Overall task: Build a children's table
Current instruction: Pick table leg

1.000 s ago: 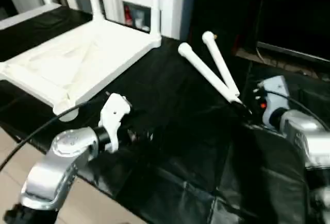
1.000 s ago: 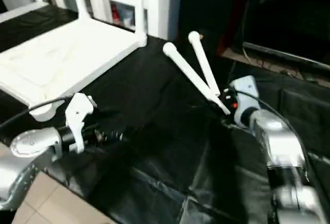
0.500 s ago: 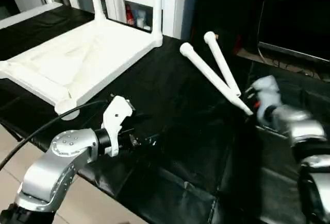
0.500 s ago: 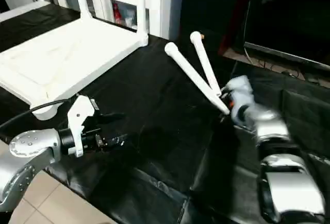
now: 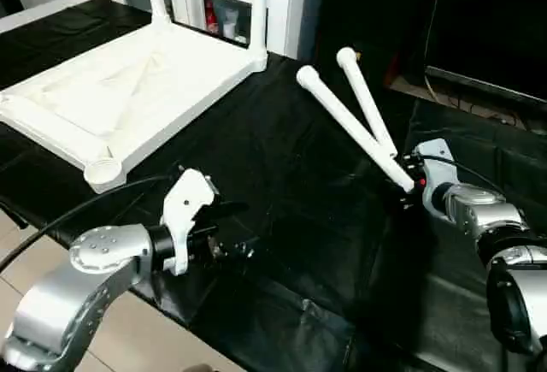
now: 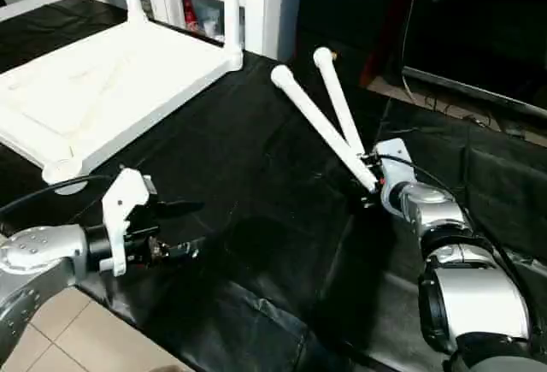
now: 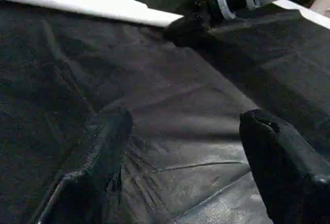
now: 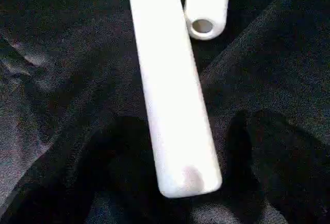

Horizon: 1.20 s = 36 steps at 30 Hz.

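The right pincer (image 8: pixel 170 147) straddles the near leg (image 5: pixel 350 124) tip, fingers spread, while the left pincer (image 7: pixel 180 147) hovers spread over the black bench (image 5: pixel 282 175).

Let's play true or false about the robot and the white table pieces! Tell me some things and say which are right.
1. Two loose legs lie on the black cloth in a V. True.
2. The table top lies with its ribbed underside up. True.
3. All four legs are already screwed in. False: two legs stand up at the far corners, and the near corner socket is empty.
4. The left gripper holds a leg. False: its fingers are open over bare cloth.
5. The right gripper is at the legs' near ends, fingers open. True.
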Tool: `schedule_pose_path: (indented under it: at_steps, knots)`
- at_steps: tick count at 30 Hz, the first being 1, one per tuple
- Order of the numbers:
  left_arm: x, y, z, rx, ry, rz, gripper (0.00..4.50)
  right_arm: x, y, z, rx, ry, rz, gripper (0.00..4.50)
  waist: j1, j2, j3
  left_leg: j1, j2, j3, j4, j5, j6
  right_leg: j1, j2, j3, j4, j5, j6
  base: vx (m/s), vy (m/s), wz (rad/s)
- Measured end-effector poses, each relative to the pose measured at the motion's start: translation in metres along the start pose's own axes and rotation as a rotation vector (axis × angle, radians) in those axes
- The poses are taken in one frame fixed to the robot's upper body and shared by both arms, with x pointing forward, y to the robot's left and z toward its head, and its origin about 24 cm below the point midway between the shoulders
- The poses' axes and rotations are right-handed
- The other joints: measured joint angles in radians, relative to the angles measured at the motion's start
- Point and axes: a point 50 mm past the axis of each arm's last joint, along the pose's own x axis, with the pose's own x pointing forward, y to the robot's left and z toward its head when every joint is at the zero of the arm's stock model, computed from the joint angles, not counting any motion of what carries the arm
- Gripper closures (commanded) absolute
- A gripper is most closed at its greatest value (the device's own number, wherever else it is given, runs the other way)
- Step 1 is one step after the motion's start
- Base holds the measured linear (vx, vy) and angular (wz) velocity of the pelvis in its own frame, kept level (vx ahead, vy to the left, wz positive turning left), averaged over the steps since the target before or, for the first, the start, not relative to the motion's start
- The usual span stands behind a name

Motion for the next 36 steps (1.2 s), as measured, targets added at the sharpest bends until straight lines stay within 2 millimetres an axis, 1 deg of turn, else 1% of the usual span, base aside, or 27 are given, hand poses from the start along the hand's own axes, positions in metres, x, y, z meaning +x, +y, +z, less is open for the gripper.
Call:
schedule_pose_path:
  at_steps: [3, 4, 6, 7, 8, 11, 14, 16, 18, 19, 20, 22, 24, 28, 29, 31, 32, 36]
  knots:
    - [-0.001, -0.001, -0.002, -0.012, 0.009, -0.002, 0.68, 0.001, 0.002, 0.0, 0.015, 0.008, 0.023, 0.74, 0.0, -0.002, 0.001, 0.0, 0.001, 0.001, 0.0, 0.0, 0.0, 0.0, 0.0, 0.0, 0.0, 0.0, 0.0, 0.0, 0.0, 0.0]
    - [-0.001, -0.002, -0.001, -0.014, 0.009, -0.005, 0.68, 0.001, 0.002, 0.0, 0.016, 0.009, 0.031, 0.74, 0.0, -0.003, 0.002, 0.0, 0.001, 0.001, 0.0, 0.0, 0.0, 0.0, 0.0, 0.0, 0.0, 0.0, 0.0, 0.0, 0.0, 0.0]
    - [-0.002, -0.004, 0.0, -0.009, 0.01, -0.01, 0.68, 0.001, 0.003, 0.0, 0.016, 0.012, 0.049, 0.94, 0.0, -0.005, 0.003, 0.0, 0.001, 0.001, 0.0, 0.0, 0.0, 0.0, 0.0, 0.0, 0.0, 0.0, 0.0, 0.0, 0.0, 0.0]
    - [-0.002, -0.004, 0.0, -0.006, 0.011, -0.011, 0.68, 0.001, 0.003, 0.0, 0.016, 0.013, 0.052, 0.94, 0.001, -0.005, 0.003, 0.0, 0.001, 0.002, 0.0, 0.0, 0.0, 0.0, 0.0, 0.0, 0.0, 0.0, 0.0, 0.0, 0.0, 0.0]
    - [-0.003, -0.004, 0.0, -0.005, 0.013, -0.01, 0.68, 0.001, 0.004, 0.0, 0.016, 0.015, 0.06, 1.18, 0.001, -0.006, 0.003, 0.0, 0.001, 0.002, 0.0, 0.0, 0.0, 0.0, 0.0, 0.0, 0.0, 0.0, 0.0, 0.0, 0.0, 0.0]
    - [-0.003, -0.004, 0.0, -0.003, 0.02, -0.007, 0.68, 0.001, 0.005, 0.0, 0.014, 0.014, 0.077, 1.34, 0.001, -0.007, 0.005, 0.0, 0.002, 0.003, 0.0, -0.002, -0.003, 0.0, 0.0, 0.0, 0.0, 0.0, 0.0, 0.0, 0.0, 0.0]
    - [-0.004, -0.003, 0.001, -0.001, 0.02, 0.001, 0.68, 0.001, 0.005, 0.005, 0.012, 0.008, 0.084, 1.69, 0.0, -0.008, 0.011, 0.004, 0.005, 0.007, 0.0, -0.001, -0.006, 0.0, 0.0, 0.0, 0.0, 0.0, 0.0, 0.0, 0.0, 0.0]
    - [-0.004, -0.002, 0.002, 0.002, 0.019, 0.003, 0.68, 0.001, 0.006, 0.006, 0.009, 0.006, 0.093, 1.76, 0.0, -0.011, 0.013, 0.004, 0.005, 0.008, 0.0, -0.001, -0.006, -0.002, 0.0, 0.0, 0.0, 0.0, -0.001, 0.0, 0.0, 0.0]
    - [-0.004, -0.002, 0.002, 0.004, 0.021, 0.004, 0.68, 0.001, 0.006, 0.007, 0.007, 0.002, 0.095, 2.03, 0.0, -0.011, 0.014, 0.004, 0.005, 0.008, 0.0, -0.001, -0.006, -0.002, 0.0, 0.0, 0.0, 0.0, -0.001, 0.0, 0.0, 0.0]
    - [-0.004, -0.002, 0.002, 0.006, 0.021, 0.005, 0.68, 0.001, 0.006, 0.007, 0.006, 0.001, 0.099, 2.03, 0.0, -0.011, 0.014, 0.004, 0.005, 0.008, 0.0, -0.001, -0.006, -0.003, 0.0, 0.0, 0.0, 0.0, -0.001, 0.0, 0.0, 0.0]
    - [-0.005, -0.001, 0.002, 0.007, 0.021, 0.006, 0.68, 0.001, 0.006, 0.008, 0.006, -0.002, 0.107, 2.17, 0.0, -0.011, 0.015, 0.003, 0.005, 0.009, 0.0, -0.001, -0.006, -0.003, 0.0, 0.0, 0.0, 0.001, -0.002, 0.0, 0.0, 0.0]
    - [-0.005, -0.001, 0.003, 0.008, 0.02, 0.009, 0.68, 0.0, 0.006, 0.01, 0.003, -0.008, 0.117, 2.23, 0.0, -0.01, 0.016, 0.002, 0.005, 0.009, 0.0, 0.0, -0.004, -0.004, 0.0, 0.0, 0.0, 0.003, -0.006, 0.0, 0.0, 0.0]
    - [-0.005, -0.001, 0.003, 0.009, 0.021, 0.011, 0.68, -0.001, 0.006, 0.015, -0.008, -0.023, 0.144, 2.5, 0.0, -0.01, 0.017, 0.001, 0.005, 0.009, 0.0, 0.0, -0.004, -0.005, 0.0, 0.0, 0.0, 0.003, -0.006, 0.0, 0.0, 0.0]
    - [-0.005, 0.0, 0.003, 0.009, 0.021, 0.02, 0.68, -0.002, 0.007, 0.021, -0.027, -0.043, 0.184, 2.75, 0.001, -0.01, 0.017, 0.001, 0.006, 0.009, -0.001, 0.0, -0.004, -0.005, 0.0, 0.0, 0.0, 0.003, -0.006, 0.0, 0.0, 0.0]
    - [-0.005, 0.0, 0.003, 0.009, 0.021, 0.022, 0.68, -0.002, 0.007, 0.021, -0.029, -0.044, 0.197, 2.99, 0.001, -0.01, 0.017, 0.001, 0.006, 0.009, 0.0, 0.0, -0.004, -0.005, 0.0, 0.0, 0.0, 0.003, -0.006, 0.0, 0.0, 0.0]
    - [-0.005, 0.0, 0.003, 0.009, 0.021, 0.023, 0.68, -0.002, 0.008, 0.021, -0.03, -0.044, 0.211, 3.06, 0.001, -0.01, 0.017, 0.0, 0.006, 0.009, 0.0, 0.0, -0.004, -0.005, 0.0, 0.0, 0.0, 0.003, -0.006, 0.0, 0.0, 0.0]
    - [-0.005, 0.0, 0.003, 0.009, 0.02, 0.023, 0.68, -0.003, 0.009, 0.021, -0.034, -0.048, 0.223, 3.17, 0.0, -0.01, 0.017, 0.0, 0.006, 0.009, 0.0, 0.0, -0.004, -0.005, 0.0, 0.0, 0.0, 0.003, -0.006, 0.0, 0.0, 0.0]
    - [-0.005, 0.0, 0.003, 0.009, 0.02, 0.023, 0.68, -0.003, 0.01, 0.022, -0.044, -0.048, 0.25, 3.25, 0.001, -0.01, 0.017, 0.0, 0.006, 0.009, -0.001, 0.0, -0.003, -0.005, 0.0, 0.0, 0.0, 0.003, -0.006, 0.0, 0.0, 0.0]
